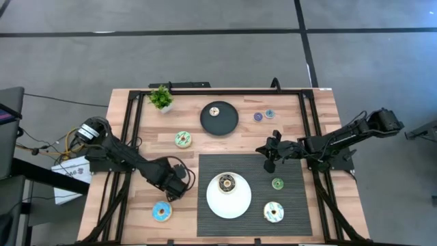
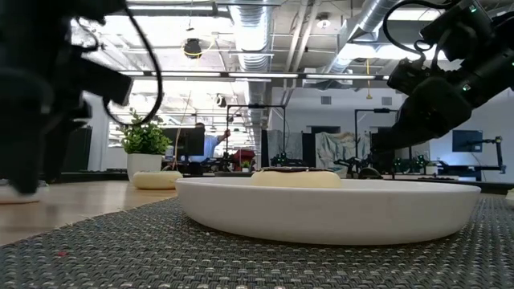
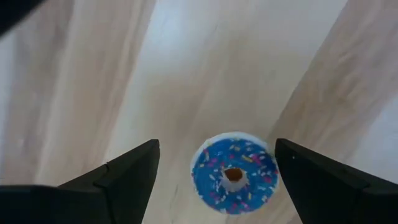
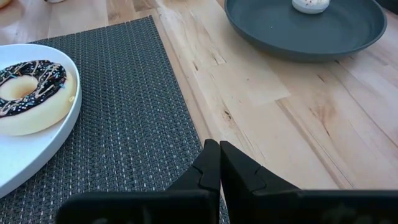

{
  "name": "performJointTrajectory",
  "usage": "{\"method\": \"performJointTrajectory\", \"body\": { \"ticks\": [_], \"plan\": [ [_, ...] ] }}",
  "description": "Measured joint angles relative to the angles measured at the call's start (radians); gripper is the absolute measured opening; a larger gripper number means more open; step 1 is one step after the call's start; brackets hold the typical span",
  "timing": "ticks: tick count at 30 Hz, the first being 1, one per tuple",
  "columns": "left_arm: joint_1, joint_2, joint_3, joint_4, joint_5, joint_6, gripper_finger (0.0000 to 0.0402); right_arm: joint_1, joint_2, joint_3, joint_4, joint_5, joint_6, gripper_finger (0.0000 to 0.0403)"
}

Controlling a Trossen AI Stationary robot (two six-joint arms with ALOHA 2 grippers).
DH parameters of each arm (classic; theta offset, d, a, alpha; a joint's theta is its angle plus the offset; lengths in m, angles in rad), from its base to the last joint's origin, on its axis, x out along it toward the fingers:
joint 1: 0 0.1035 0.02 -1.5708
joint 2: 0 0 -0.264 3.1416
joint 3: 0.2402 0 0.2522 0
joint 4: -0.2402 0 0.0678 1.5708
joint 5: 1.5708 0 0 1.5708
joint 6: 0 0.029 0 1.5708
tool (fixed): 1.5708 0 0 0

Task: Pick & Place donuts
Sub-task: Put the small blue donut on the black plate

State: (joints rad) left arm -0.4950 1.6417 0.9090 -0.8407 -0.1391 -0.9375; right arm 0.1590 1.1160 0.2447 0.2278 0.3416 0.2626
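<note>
- Blue donut (image 1: 162,212) lies on the bare wooden table (image 1: 123,137) near its front left corner; the left gripper (image 1: 175,194) hangs just above it, fingers (image 3: 124,177) spread wide, holding nothing.
- Brown donut (image 1: 227,183) sits on the white plate (image 1: 229,203), which rests on the woven mat (image 1: 293,171).
- Right gripper (image 1: 269,164) hovers at the mat's far edge, fingers pressed together and empty.

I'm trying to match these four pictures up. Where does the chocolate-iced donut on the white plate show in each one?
High view: brown donut on the white plate, lower centre.
Low view: its pale side and a thin line of dark icing show above the plate's rim, centre.
Left wrist view: not in it.
Right wrist view: at the left edge, on the plate.
Shared landmark: the dark woven mat under the plate.
</note>
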Motion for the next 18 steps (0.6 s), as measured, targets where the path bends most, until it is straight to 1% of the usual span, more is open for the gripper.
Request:
{"method": "performJointTrajectory", "body": {
  "ticks": [4,7,12,18],
  "plan": [
    [-0.011,0.007,-0.026,-0.009,0.004,-0.051,0.0313,0.000,0.000,0.000,0.000,0.000,0.000,0.0001],
    [-0.017,0.007,-0.025,-0.006,0.024,-0.052,0.0313,0.000,0.000,0.000,0.001,0.000,0.000,0.0001],
    [-0.017,0.008,-0.025,-0.006,0.029,-0.050,0.0311,0.000,0.000,0.000,0.001,0.000,0.000,0.0001],
    [-0.017,0.008,-0.025,-0.006,0.028,-0.043,0.0285,0.000,0.000,0.000,0.002,0.000,0.000,0.0001]
  ]
}}
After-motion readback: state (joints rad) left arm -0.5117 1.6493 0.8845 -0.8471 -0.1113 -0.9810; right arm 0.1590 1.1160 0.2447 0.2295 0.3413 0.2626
